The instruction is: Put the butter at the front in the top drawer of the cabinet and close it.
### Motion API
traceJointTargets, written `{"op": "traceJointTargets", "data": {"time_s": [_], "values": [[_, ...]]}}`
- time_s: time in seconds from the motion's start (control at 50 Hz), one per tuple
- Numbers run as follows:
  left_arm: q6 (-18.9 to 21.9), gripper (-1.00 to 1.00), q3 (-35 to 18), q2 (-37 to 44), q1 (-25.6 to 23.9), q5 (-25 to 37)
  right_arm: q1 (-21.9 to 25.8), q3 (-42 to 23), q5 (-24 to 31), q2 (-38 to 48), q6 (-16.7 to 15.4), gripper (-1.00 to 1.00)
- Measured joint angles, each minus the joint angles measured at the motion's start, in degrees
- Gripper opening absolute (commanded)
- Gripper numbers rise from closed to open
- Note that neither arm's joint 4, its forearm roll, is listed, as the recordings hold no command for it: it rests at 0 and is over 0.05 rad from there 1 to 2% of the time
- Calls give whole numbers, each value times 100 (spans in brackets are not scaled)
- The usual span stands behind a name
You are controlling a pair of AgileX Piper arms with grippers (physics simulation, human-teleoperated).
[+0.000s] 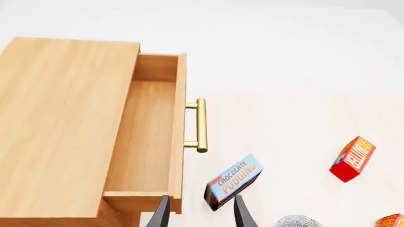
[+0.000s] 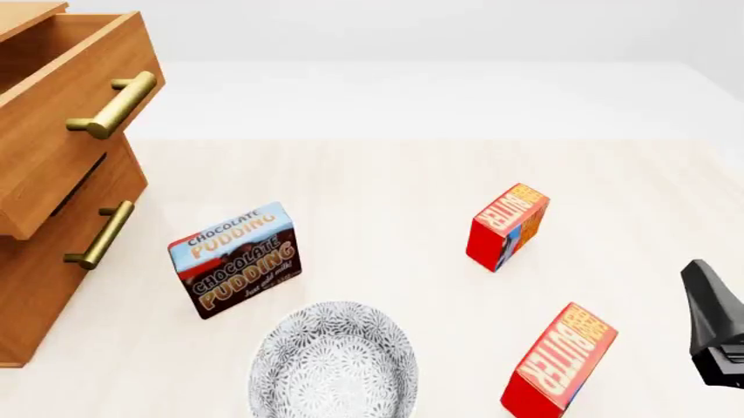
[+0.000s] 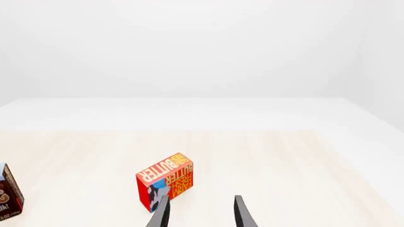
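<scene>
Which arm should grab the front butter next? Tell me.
Right. The near butter stands beside the right gripper, whose fingers are open. The left gripper hovers by the open top drawer.

Chocolate Pudding box upright, patterned bowl near it, pale table

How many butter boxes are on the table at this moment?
2. One butter box stands right of center, farther back on the table; the other butter box stands nearer the front, by the right gripper. None appears hidden.
</scene>
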Motion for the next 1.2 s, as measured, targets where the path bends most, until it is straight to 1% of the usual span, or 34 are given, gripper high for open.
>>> {"op": "traceJointTargets", "data": {"time_s": [0.26,0.44,0.96,1.2], "values": [[90,100,-621,404,-2,575,0,0,0,0,0,100],[139,100,-839,630,67,783,0,0,0,0,0,100],[133,100,-855,1232,144,774,0,0,0,0,0,100],[149,100,-850,1376,210,802,0,0,0,0,0,100]]}}
